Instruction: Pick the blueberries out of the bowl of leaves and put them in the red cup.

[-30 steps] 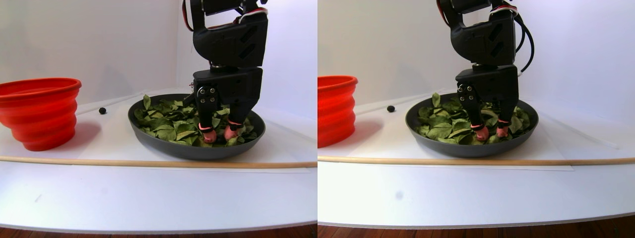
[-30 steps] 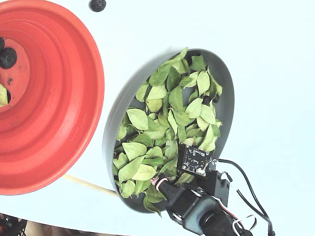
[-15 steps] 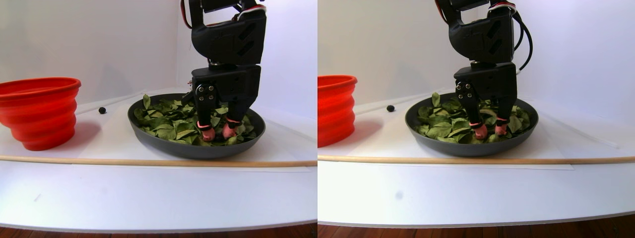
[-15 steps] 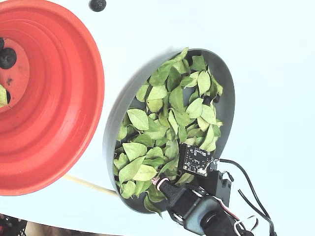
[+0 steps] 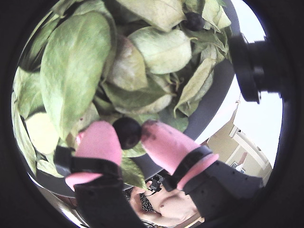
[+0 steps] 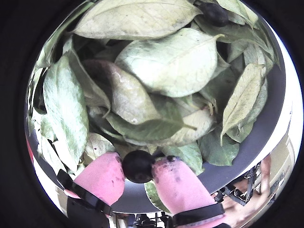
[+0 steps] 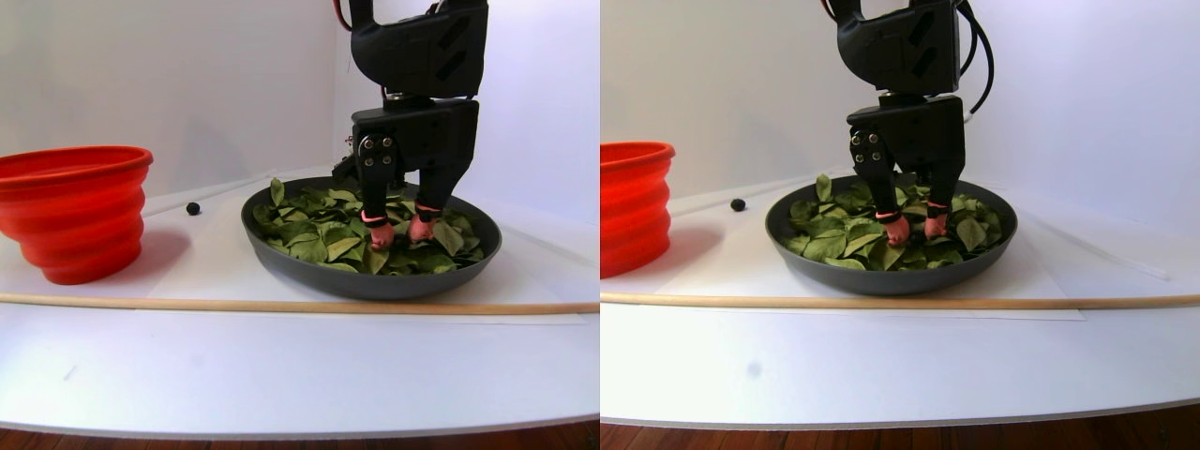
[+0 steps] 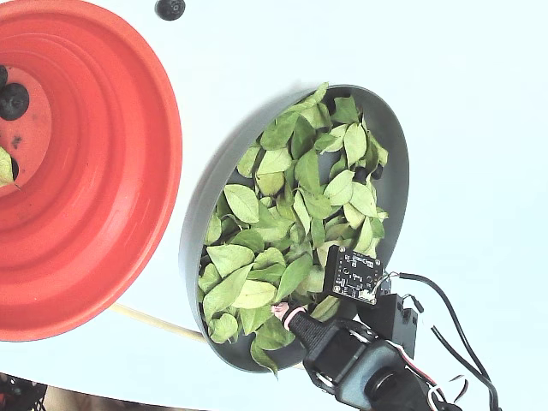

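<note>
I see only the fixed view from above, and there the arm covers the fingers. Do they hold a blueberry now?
Observer: Yes. In both wrist views the pink fingers pinch one blueberry between their tips.
Operator: Is any other berry in the bowl?
Observer: At least one. A wrist view shows a second berry half tucked among the leaves, close to the wall of the bowl.
Operator: How high are the tips?
Observer: Low. The stereo pair shows them down at leaf level inside the bowl.
</note>
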### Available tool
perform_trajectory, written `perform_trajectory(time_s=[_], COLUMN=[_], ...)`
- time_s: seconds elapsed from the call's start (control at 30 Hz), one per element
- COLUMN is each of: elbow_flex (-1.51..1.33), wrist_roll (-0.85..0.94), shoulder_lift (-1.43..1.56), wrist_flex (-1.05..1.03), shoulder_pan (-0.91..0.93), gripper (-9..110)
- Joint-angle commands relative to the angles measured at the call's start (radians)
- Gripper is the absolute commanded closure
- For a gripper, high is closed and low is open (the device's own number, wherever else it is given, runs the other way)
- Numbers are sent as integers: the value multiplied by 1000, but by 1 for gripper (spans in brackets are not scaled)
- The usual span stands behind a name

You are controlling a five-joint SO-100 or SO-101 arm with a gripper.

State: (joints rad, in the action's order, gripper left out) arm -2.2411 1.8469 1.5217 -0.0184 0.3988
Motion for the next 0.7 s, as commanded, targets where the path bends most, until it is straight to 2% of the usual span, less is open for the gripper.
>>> perform_trajectory(time_s=[0.0,0.67], elbow_flex=[-6,-43], wrist_roll=[14,9], shoulder_lift=[101,264], wrist_flex=[-14,-135], shoulder_pan=[0,-35], gripper=[90,90])
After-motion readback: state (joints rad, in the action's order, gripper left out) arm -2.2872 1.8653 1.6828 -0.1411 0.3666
